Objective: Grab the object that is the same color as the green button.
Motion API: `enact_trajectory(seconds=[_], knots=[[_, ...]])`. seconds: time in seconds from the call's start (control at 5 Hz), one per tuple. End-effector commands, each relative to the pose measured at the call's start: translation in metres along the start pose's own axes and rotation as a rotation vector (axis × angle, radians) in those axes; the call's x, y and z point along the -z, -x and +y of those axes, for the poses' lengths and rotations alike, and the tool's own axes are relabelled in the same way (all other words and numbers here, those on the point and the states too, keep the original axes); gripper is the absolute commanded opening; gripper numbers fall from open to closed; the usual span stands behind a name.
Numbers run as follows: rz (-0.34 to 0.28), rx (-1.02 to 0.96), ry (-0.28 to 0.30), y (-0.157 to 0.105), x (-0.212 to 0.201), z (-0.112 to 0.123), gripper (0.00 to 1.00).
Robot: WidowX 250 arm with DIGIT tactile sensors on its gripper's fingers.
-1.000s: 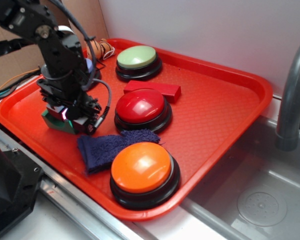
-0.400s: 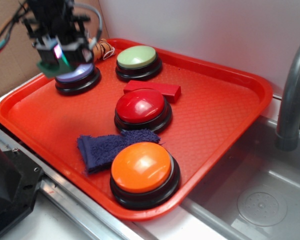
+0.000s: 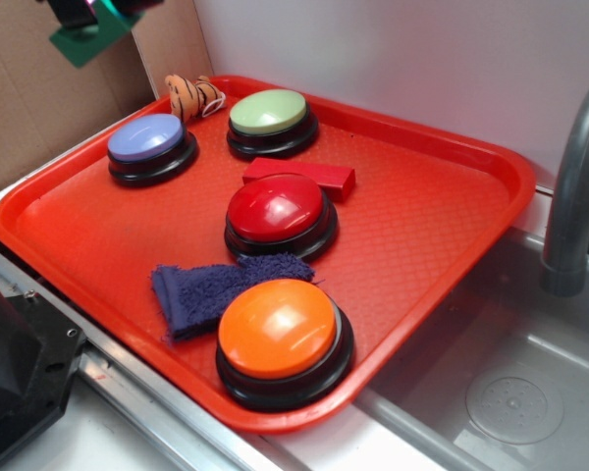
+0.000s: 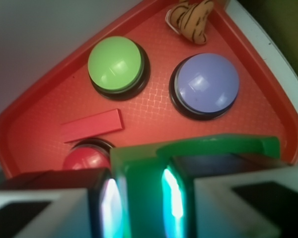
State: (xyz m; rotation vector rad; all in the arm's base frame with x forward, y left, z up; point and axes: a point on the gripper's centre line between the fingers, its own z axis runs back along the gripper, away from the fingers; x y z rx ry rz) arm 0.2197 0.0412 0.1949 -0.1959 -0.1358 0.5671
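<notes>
The gripper (image 4: pixel 139 198) has risen from tray level to high above the tray's (image 3: pixel 442 211) far-left corner, nearly out of the exterior view, its jaws clamped on the block (image 4: pixel 139 163), so the grab looks done. Below lie the green button (image 3: pixel 268 112), lilac button (image 3: pixel 145 137), red button (image 3: pixel 278 208), orange button (image 3: pixel 278 327), red block (image 3: pixel 319 175), blue cloth (image 3: pixel 201 289) and striped toy (image 3: pixel 191 94). The tray sits beside a sink (image 3: pixel 510 383) with a grey faucet (image 3: pixel 574 186), and cardboard (image 3: pixel 39 108) stands behind.

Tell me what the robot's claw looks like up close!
In the wrist view, the claw has two chunky fingers that are pale grey-white on the outside with black recessed panels. Their inner faces are dark and shine with a bright whitish-green glow. In the exterior view only a dark scrap of it peeks in at the top corner.
</notes>
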Motion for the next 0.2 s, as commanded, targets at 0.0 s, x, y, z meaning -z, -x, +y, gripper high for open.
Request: enact_trajectory(seconds=[0.0], knots=[[-0.109, 0.082, -0.144, -0.0049, -0.0068, 0.0053, 0.0]])
